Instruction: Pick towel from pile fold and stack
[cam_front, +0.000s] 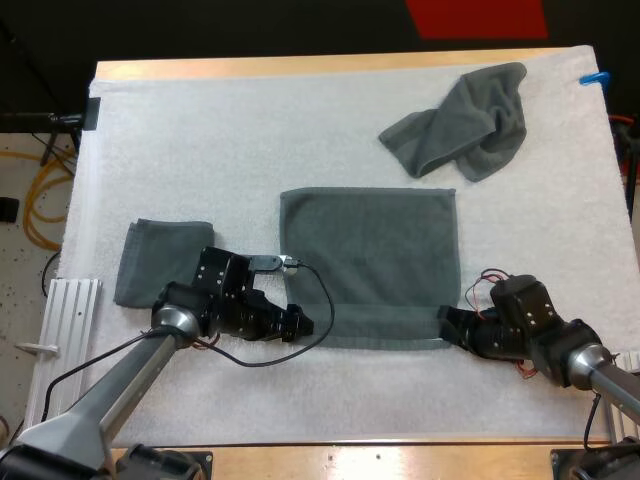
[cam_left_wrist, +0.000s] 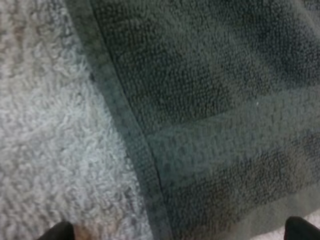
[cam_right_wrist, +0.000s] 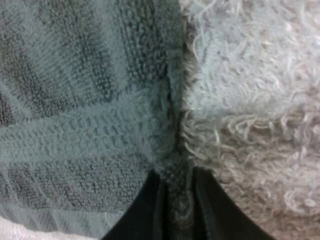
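A dark grey-green towel (cam_front: 370, 262) lies spread flat on the white mat (cam_front: 250, 140). My left gripper (cam_front: 306, 325) is low at its near left corner. In the left wrist view its fingertips (cam_left_wrist: 60, 232) stand wide apart, open, with the towel's side hem (cam_left_wrist: 131, 135) running between them. My right gripper (cam_front: 447, 326) is at the near right corner, and its fingers (cam_right_wrist: 145, 210) press on the towel's edge (cam_right_wrist: 175, 150) from both sides. A crumpled towel (cam_front: 462, 122) lies at the far right. A folded towel (cam_front: 160, 260) rests at the left, behind my left arm.
The mat covers nearly the whole wooden table (cam_front: 330, 66). A white ribbed rack (cam_front: 62, 330) sits at the mat's near left edge. Bare mat stretches across the far left and along the near side between the two arms.
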